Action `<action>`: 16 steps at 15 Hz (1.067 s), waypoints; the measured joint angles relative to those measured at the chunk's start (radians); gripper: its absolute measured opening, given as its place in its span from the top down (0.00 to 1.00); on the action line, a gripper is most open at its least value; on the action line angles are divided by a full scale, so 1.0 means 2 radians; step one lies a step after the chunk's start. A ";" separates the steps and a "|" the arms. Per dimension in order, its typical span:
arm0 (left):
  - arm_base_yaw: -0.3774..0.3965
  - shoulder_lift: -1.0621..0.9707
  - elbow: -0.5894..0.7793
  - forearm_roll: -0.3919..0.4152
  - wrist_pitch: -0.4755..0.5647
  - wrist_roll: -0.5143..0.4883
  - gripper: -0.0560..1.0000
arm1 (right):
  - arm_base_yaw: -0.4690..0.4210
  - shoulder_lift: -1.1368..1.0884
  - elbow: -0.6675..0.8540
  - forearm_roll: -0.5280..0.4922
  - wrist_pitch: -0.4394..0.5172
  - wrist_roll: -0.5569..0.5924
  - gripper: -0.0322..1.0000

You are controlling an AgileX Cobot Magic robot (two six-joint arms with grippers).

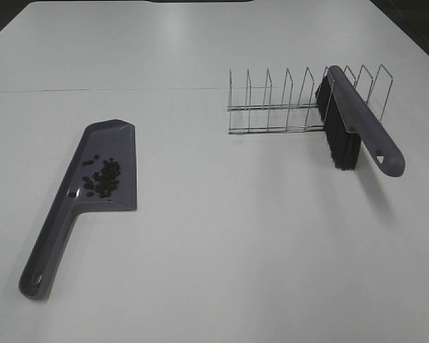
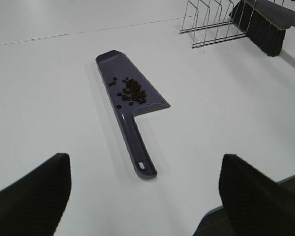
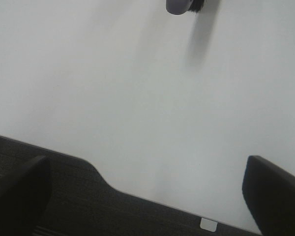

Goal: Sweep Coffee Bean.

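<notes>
Tabletop [image 1: 214, 271]: a plain white surface on which all items are carried.
Wire rack [image 1: 279, 107]: set on the far right half of the tabletop; the brush is lodged in its right end.
Brush [image 1: 357, 121]: propped tilted in the wire rack, black bristles hanging down to the tabletop, handle pointing toward the near right.
Dustpan [image 1: 93, 193]: laid flat on the left half, well apart from the brush, handle pointing toward the near edge.
Coffee bean [image 1: 102, 179]: a small dark cluster is seen lying inside the dustpan tray; none is seen loose on the tabletop.
Left claw [image 2: 145, 196]: spread wide, nothing held, raised near the dustpan handle.
Right claw [image 3: 147, 191]: spread wide, nothing held, over the near tabletop edge.
Step in hand: sweeping is judged complete, both tools being released.
Next move: only retreat of the arms is judged to be required.
</notes>
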 joint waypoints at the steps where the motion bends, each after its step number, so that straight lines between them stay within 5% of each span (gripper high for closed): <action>1: 0.014 0.000 0.000 0.000 0.000 0.000 0.23 | 0.011 -0.007 0.000 0.000 0.000 0.000 0.06; 5: 0.105 0.000 0.000 0.000 0.000 -0.001 0.23 | 0.032 -0.084 0.000 -0.006 0.001 0.003 0.06; 9: 0.156 0.000 0.000 0.000 0.000 -0.001 0.23 | 0.032 -0.136 0.000 -0.020 0.001 0.017 0.06; 16: 0.176 0.000 0.000 0.000 0.000 -0.001 0.23 | 0.032 -0.136 0.000 -0.029 0.000 0.038 0.06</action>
